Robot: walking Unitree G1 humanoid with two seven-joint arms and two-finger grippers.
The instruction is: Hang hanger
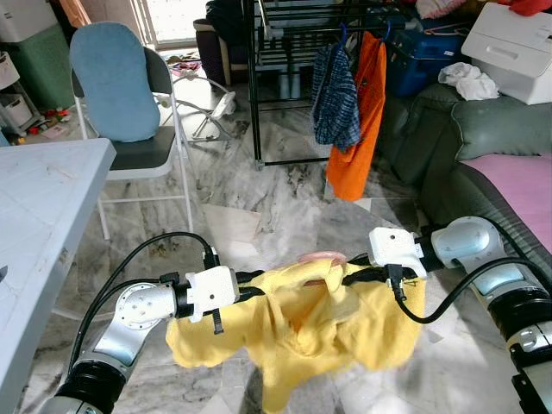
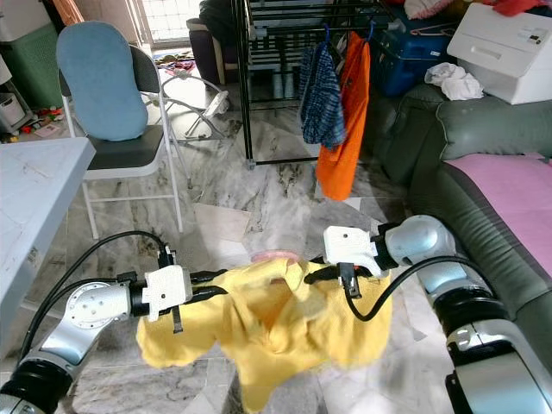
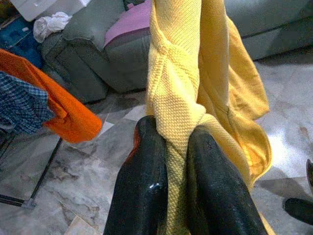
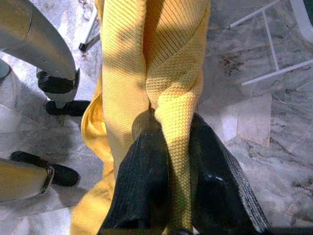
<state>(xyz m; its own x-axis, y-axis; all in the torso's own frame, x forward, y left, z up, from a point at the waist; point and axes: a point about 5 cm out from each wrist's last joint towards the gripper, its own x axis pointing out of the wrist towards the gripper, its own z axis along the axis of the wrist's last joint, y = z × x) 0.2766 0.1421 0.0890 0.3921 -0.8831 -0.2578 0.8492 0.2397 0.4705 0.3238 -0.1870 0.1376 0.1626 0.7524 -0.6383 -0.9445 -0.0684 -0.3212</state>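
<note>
Yellow knitted garment (image 1: 297,332) is held spread between both arms above the marble floor (image 1: 285,194), a pink hanger (image 1: 322,257) showing at its collar. Left gripper (image 3: 171,147) is clamped on a fold of knit; right gripper (image 4: 168,132) likewise. Black drying rack (image 1: 293,34) stands well ahead. Advice: keep both pinches firm and the garment level on approach.
</note>
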